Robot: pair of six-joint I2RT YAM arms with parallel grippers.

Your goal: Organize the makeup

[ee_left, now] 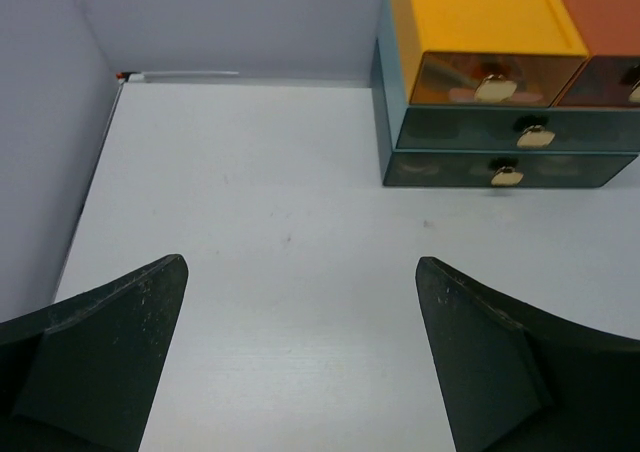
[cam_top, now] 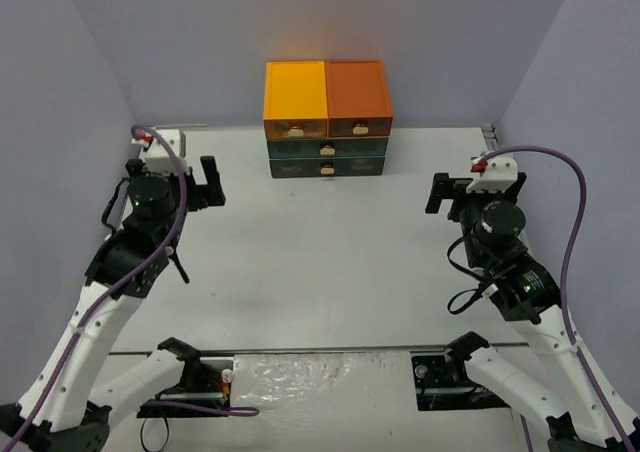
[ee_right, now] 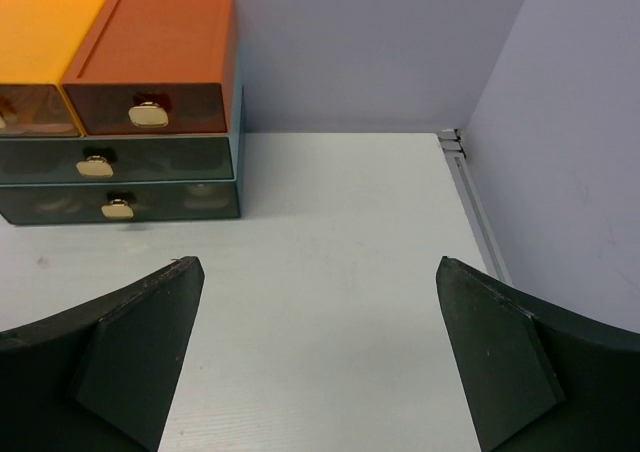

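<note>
No makeup shows on the white table (cam_top: 320, 262); it is hidden or out of view. The orange-and-dark drawer box (cam_top: 326, 117) stands at the back centre with all its drawers shut. Dim shapes behind its tinted fronts (ee_left: 470, 92) are too faint to name. My left gripper (cam_top: 185, 180) hovers at the left, open, with only bare table between its fingers (ee_left: 300, 267). On the right, my right gripper (cam_top: 465, 187) is also open and empty (ee_right: 318, 264). Both point toward the drawer box (ee_right: 130, 122), well short of it.
Pale walls close in the table at the back, left and right. A metal rail (ee_right: 470, 192) runs along the right edge. A thin strip (ee_left: 180, 74) lies at the back left corner. A shiny patch (cam_top: 300, 372) sits between the arm bases.
</note>
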